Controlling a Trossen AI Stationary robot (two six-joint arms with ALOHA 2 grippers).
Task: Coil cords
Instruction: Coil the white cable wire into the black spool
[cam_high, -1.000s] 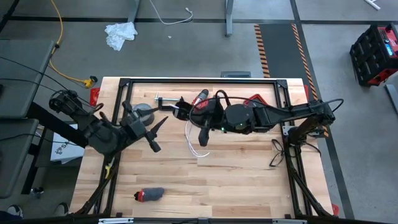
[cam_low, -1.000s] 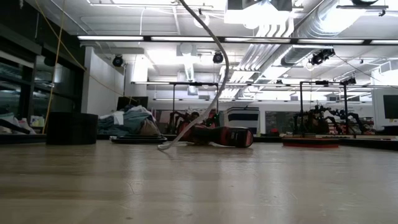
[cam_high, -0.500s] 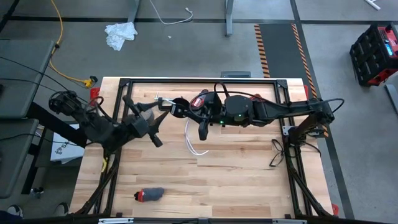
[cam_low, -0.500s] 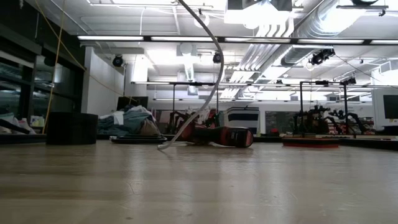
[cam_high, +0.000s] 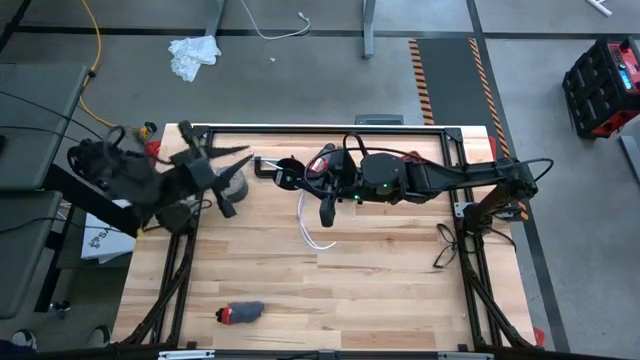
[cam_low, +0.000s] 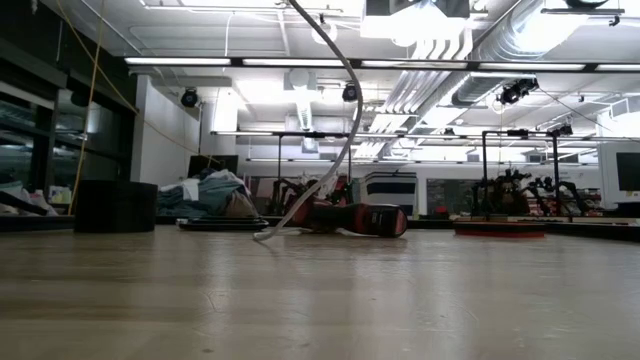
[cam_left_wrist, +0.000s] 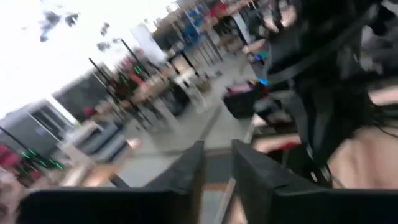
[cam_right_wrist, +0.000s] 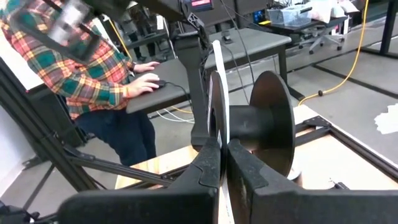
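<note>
Left wrist view blurred; cable (cam_high: 316, 228) end hidden behind right gripper (cam_high: 290, 177).

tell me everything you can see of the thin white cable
The thin white cable looks like smooth, flexible plastic. One stretch is pinched upright between the right gripper's shut fingers, just in front of a black spool. From there it hangs down to the wooden table, where its lower end just touches the surface near the middle. No disc end is visible.
</note>
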